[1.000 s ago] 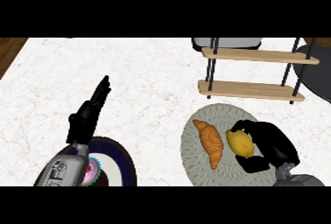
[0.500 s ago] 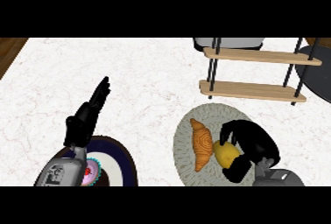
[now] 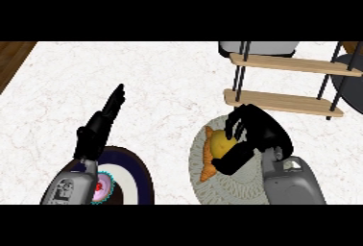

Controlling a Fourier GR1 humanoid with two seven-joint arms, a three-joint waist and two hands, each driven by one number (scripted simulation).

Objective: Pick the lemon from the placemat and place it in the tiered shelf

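Note:
A yellow lemon [image 3: 220, 145] is held over the round grey placemat [image 3: 230, 187], with my right hand [image 3: 257, 134] curled round it from above and the right. The thumb runs under the fruit and hides its lower part. An orange croissant [image 3: 206, 158] lies on the placemat just left of the lemon. The tiered shelf [image 3: 285, 101], two wooden boards on thin black posts, stands behind the placemat at the upper right. My left hand [image 3: 99, 126] rests open at the left, fingers straight and pointing away, far from the lemon.
Under my left forearm lies a dark blue plate [image 3: 131, 175] with a white ring, holding a pink frosted treat [image 3: 100, 187]. A pale container [image 3: 259, 47] stands behind the shelf. A strip of brown floor [image 3: 13, 55] marks the counter's left edge.
My right hand has closed round the lemon and moved up and left on the placemat, nearer the shelf. The croissant is now partly covered. The left hand has not moved.

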